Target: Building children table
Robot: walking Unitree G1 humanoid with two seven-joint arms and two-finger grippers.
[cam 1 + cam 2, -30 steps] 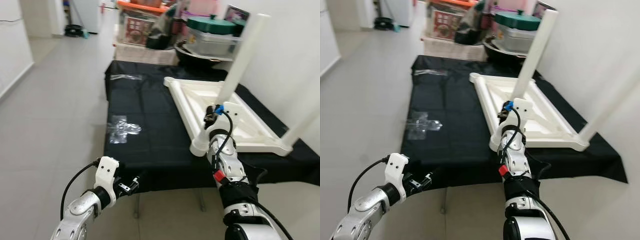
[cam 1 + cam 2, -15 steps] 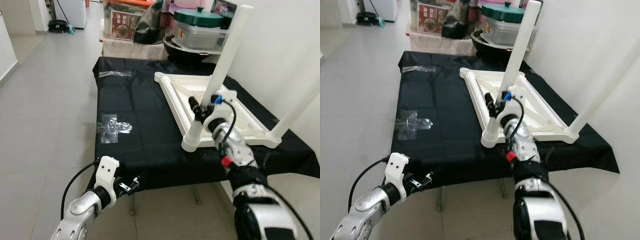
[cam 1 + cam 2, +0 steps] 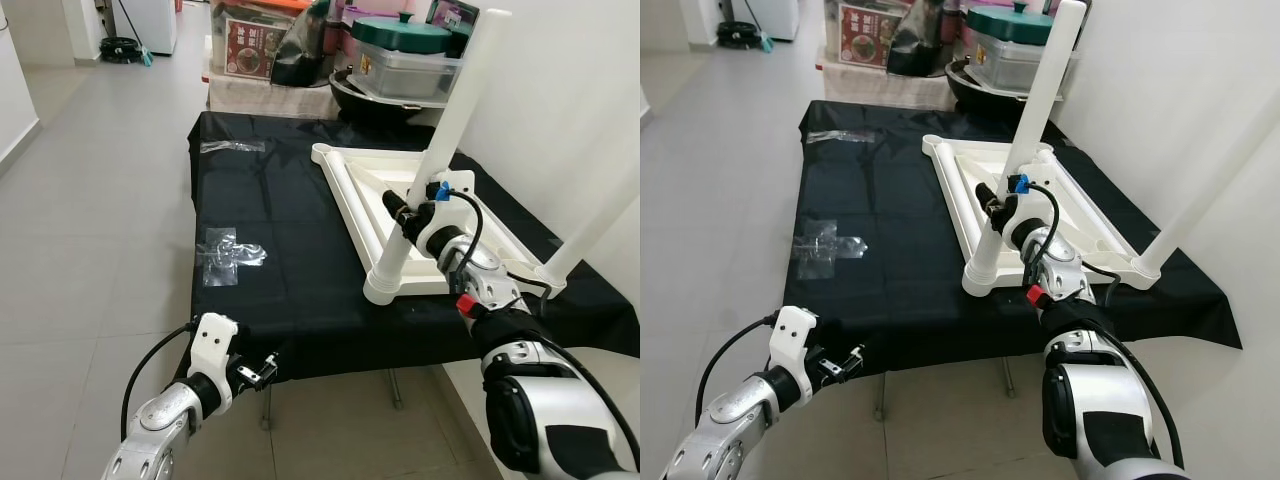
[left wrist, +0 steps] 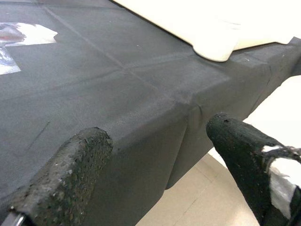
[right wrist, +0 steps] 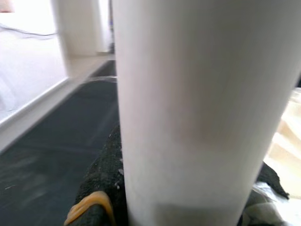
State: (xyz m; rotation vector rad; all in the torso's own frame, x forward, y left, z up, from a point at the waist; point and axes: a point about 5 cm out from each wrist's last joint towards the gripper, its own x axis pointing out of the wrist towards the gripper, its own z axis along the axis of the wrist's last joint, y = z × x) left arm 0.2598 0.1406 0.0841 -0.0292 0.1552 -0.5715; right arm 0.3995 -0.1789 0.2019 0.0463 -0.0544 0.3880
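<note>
White table leg (image 3: 440,160) is standing in the upturned tabletop's (image 3: 480,245) near corner, your right gripper (image 3: 405,215) clamping it, left gripper (image 3: 262,372) idling open; fitting is remaining.

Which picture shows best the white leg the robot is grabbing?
The left eye view: the whole white leg shows, with the right gripper around it. The right eye view shows much the same. The right wrist view is just a blurry close-up.

Pale tiled floor (image 3: 90,230), white wall (image 3: 570,90), cluttered storage boxes (image 3: 270,50) behind
</note>
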